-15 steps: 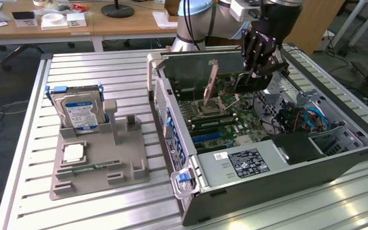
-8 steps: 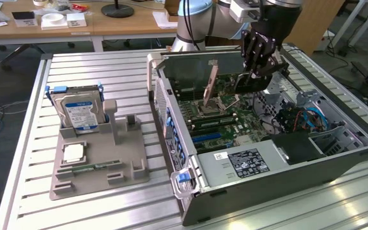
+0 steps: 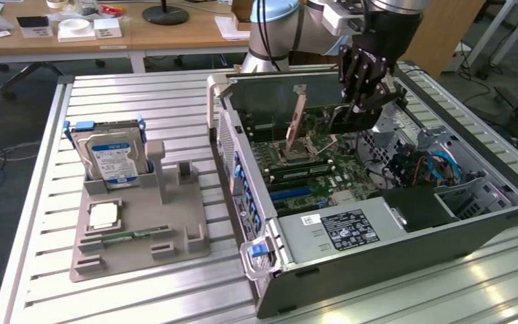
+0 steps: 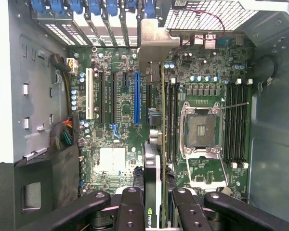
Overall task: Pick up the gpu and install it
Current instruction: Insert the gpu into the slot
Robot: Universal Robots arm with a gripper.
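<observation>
On the exterior view's left, a hard drive (image 3: 110, 158) stands upright in a grey holder (image 3: 178, 209) on the slotted bench (image 3: 106, 94), with a narrow green memory stick (image 3: 135, 235) lying near the holder's front edge. Further right, the open computer case (image 3: 376, 250) lies on its side. Above its motherboard (image 3: 299, 158), the claw (image 3: 360, 108) is clenched on the gpu (image 3: 347, 123). In the wrist view the claw (image 4: 156, 211) holds the gpu (image 4: 153, 173) edge-on, just beside the blue slot (image 4: 137, 98).
</observation>
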